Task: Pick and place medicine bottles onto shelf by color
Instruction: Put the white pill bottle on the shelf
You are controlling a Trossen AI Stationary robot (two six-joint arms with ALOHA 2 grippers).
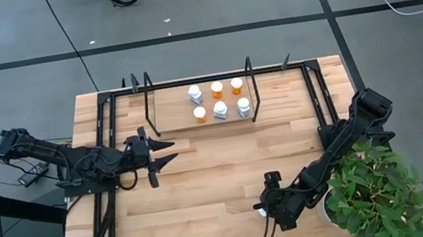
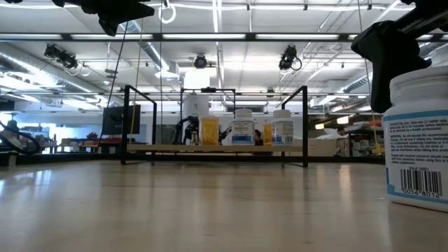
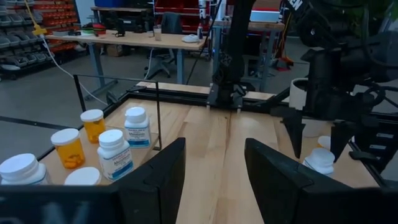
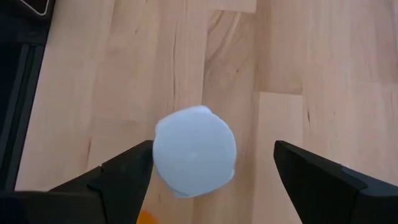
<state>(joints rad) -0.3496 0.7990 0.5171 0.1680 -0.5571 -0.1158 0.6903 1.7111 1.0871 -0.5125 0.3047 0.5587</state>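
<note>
The light slatted wooden table [image 1: 220, 176] has a broad bare stretch across its middle, between the two arms, while its far edge is taken up by the shelf [image 1: 206, 123], a pale wooden board with a black wire frame standing at each short end. On that board stand six small white-capped medicine bottles in two rows of three: three orange-bodied ones [image 1: 216, 89] and three white-bodied ones [image 1: 194, 94] (from above the rows look mixed rather than sorted by colour). The left gripper [image 1: 168, 151] hangs above the table just in front of the shelf's left end, its jaws partly apart and holding nothing. The right gripper [image 4: 208, 171] is low over the table's near edge, close beside a green leafy potted plant [image 1: 378, 190] at the right corner, its jaws spread wide on either side of a white-capped white medicine bottle [image 4: 194, 150] that stands upright on the table; one finger looks close to the cap, the other well clear of it.
</note>
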